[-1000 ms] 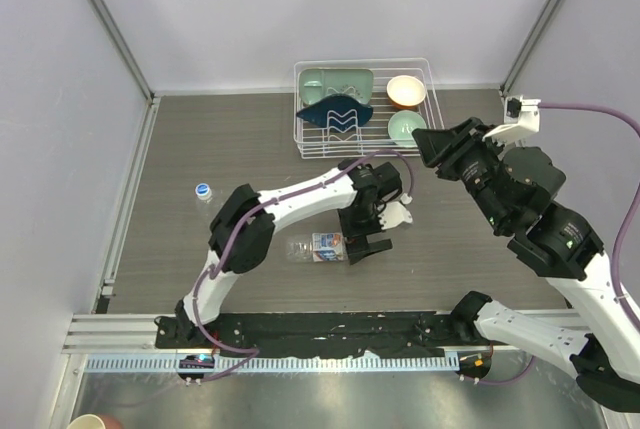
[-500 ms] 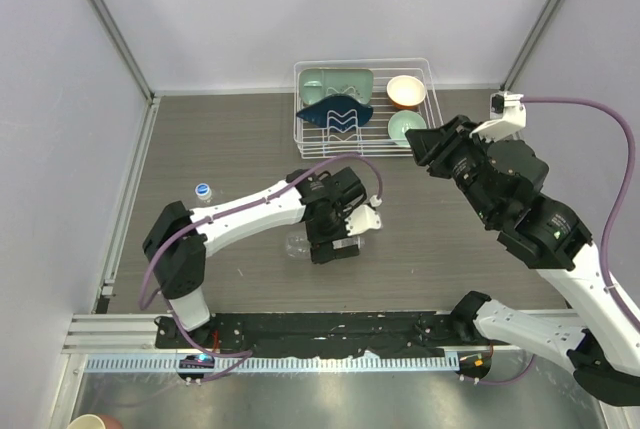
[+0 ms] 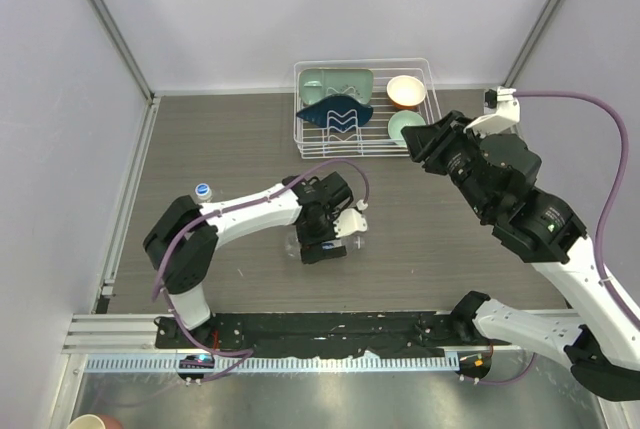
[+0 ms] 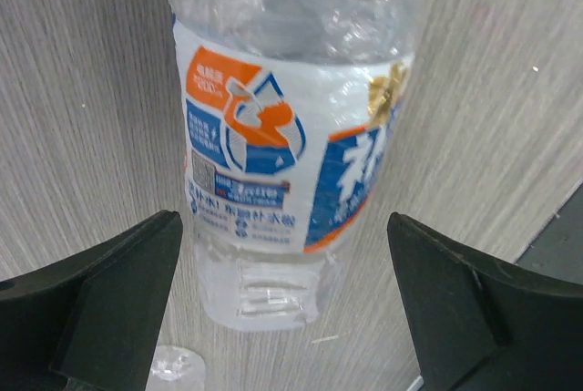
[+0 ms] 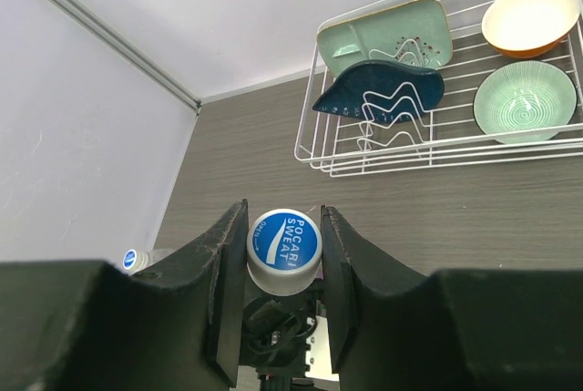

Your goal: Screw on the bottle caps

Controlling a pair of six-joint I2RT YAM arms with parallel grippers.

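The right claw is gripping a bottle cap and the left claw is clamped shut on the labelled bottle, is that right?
Not quite. The right claw does grip a bottle cap, but the left claw is open, not clamped: bare table shows on either side of the labelled bottle, which lies on the table. The left wrist view shows it.

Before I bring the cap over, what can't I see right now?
- Mouth of the labelled bottle: top view, it sticks out to the right of the left gripper; left wrist view, the top edge cuts it off.
- Underside of the cap: right wrist view, hidden between the fingers of the right gripper.
- Blue-topped item at far left: top view, too small to tell cap from capped bottle.
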